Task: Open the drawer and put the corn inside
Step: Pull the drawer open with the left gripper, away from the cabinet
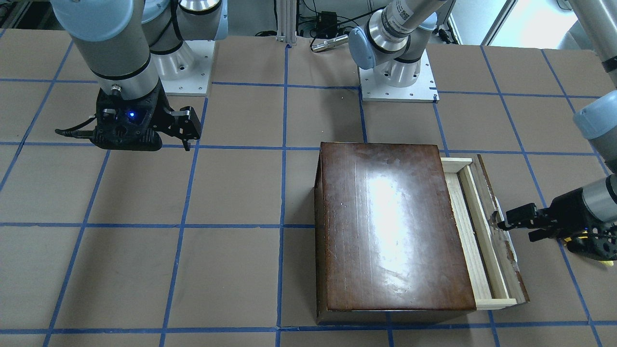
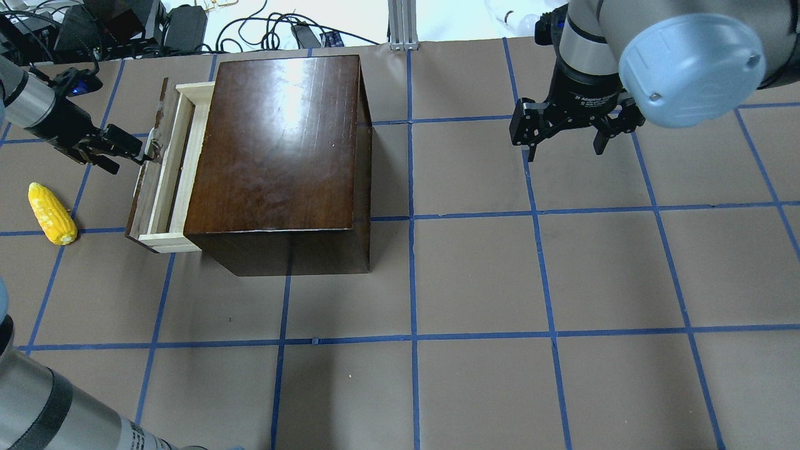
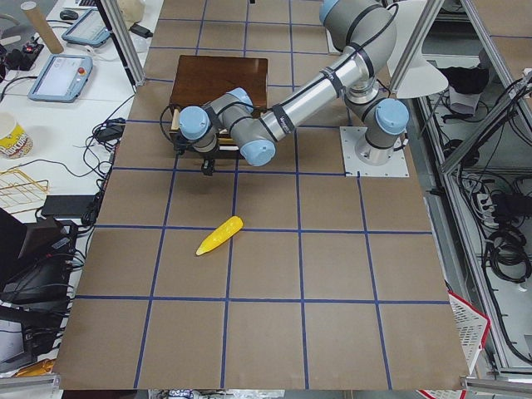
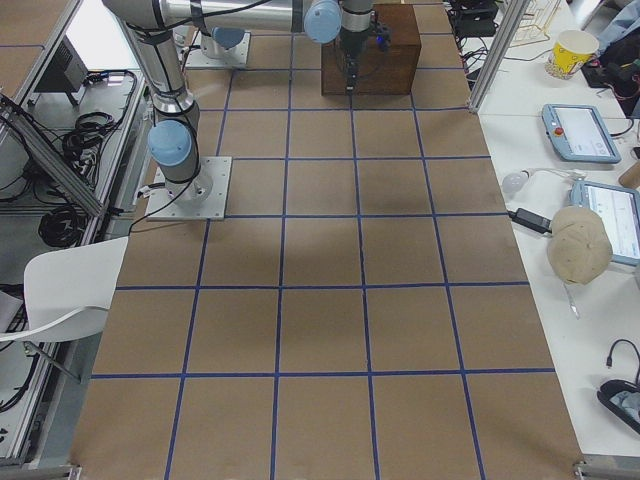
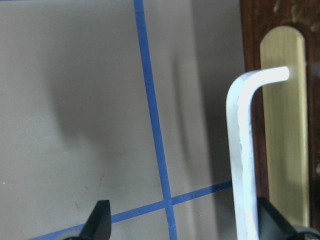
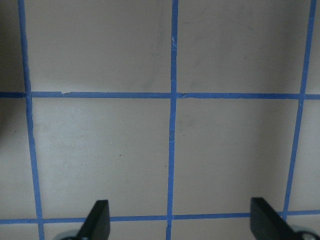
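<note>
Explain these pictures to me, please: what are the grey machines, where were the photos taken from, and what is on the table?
These are two robot arms fixed at a table, each ending in a two-finger gripper. Four pictures come from fixed cameras: one overhead, one across the table, one at each end. The other two come from small cameras on the wrists. On the table stands a dark wooden box with its drawer partly pulled out. A yellow corn cob lies apart from it, out past the drawer's front. The left gripper is open around the drawer's whitish handle. The right gripper hangs open and holds nothing.
</note>
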`<state>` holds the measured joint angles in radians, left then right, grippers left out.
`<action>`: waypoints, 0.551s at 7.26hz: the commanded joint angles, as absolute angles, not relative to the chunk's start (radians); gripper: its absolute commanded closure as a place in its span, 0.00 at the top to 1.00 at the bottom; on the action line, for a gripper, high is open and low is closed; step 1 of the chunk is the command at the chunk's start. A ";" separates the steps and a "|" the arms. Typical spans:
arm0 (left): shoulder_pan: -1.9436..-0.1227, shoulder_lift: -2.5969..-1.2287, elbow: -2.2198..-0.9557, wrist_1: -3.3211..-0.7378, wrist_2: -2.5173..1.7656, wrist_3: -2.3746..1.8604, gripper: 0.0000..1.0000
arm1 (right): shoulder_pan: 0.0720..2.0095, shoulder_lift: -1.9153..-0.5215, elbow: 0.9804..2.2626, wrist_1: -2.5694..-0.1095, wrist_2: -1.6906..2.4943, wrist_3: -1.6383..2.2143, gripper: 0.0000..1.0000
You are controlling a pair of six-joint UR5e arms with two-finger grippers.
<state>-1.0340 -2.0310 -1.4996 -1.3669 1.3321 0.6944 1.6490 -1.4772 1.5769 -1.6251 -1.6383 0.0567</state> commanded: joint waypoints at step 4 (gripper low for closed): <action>-0.992 -2.031 -1.499 -1.365 1.341 0.699 1.00 | 1.649 -1.477 1.577 -1.625 -1.638 0.057 1.00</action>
<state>-0.9949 -2.0322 -1.4989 -1.3664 1.3395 0.6994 1.6490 -1.4772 1.5769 -1.6256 -1.6383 0.0567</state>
